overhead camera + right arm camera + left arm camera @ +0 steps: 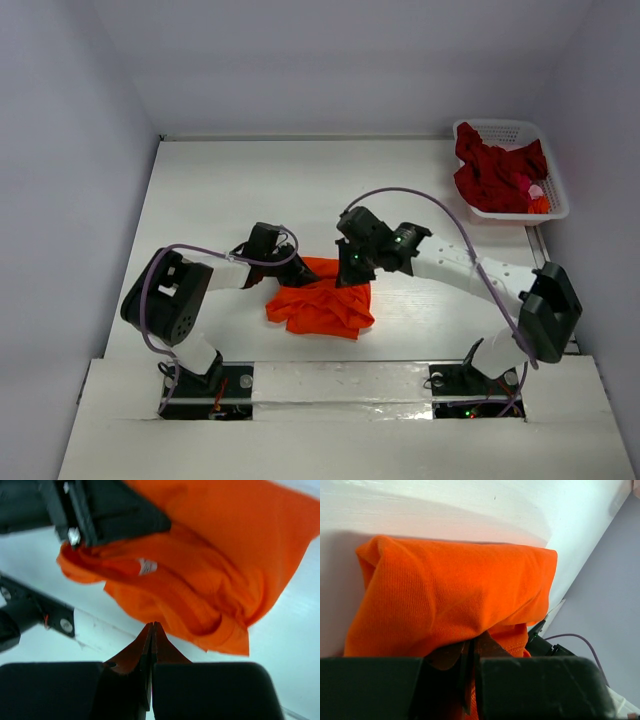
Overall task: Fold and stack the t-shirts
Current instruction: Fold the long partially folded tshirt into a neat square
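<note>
Orange knit crowds the closed tips of the left end effector (470, 652). Its jaws are pressed together, with a fold of the orange t-shirt (322, 302) apparently pinched between them at the garment's 10 o'clock edge in the overhead view. At the shirt's 1 o'clock, the right end effector (152, 630) is likewise shut, its tips raised clear of the cloth. It looks empty.

Between the two, the tee lies crumpled rather than flat, its small white label (147, 566) showing among the folds. It sits toward the 6 o'clock edge of the counter (250, 190), close in front of the arm bases. Well apart, at 1 o'clock on the counter, the white basket (497, 124) holds the crimson t-shirt (490, 170), not yet brought out.

Folding looks barely begun, since the shirt needs spreading first. The main risk is a lopsided hold. With only one sure pinch, a pull would likely drag the whole bundle across the smooth counter instead of opening it out. A shallow pinch on thin knit could also slip free mid-lift and drop the cloth into a worse heap. The two end effectors work near each other over a small garment, so a careless sweep could bring them into contact. The shirt's nearness to the 6 o'clock edge leaves little room before it slides off.
</note>
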Controlling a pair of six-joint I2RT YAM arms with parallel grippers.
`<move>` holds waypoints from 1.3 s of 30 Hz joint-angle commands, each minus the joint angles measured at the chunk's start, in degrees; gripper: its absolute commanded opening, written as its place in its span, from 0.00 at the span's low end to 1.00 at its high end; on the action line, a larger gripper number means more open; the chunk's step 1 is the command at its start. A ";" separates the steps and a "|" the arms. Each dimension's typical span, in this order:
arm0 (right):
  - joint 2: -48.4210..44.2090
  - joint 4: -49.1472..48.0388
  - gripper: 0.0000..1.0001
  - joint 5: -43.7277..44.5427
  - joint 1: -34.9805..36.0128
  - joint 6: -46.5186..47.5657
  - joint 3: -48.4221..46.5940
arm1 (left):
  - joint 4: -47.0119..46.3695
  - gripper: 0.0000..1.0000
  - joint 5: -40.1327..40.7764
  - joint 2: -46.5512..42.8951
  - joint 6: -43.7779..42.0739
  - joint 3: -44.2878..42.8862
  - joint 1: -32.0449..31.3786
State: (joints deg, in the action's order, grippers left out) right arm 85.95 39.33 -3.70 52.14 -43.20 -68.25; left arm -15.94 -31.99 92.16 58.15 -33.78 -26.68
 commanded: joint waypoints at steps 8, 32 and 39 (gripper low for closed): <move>11.42 -8.92 0.00 -4.38 -4.93 1.71 -3.03 | 5.05 0.00 3.16 -1.02 -1.64 1.08 -0.66; 11.44 -11.82 0.00 -6.93 -2.05 3.83 4.43 | 3.82 0.00 3.07 1.53 -0.32 -0.85 -1.18; 9.94 -11.74 0.00 -5.00 5.59 0.66 6.99 | 4.17 0.00 3.69 3.02 -0.41 -2.78 -1.18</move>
State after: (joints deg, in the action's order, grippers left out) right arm 97.93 28.03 -9.82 54.46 -41.04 -62.02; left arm -15.09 -31.64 93.38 58.85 -35.40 -27.44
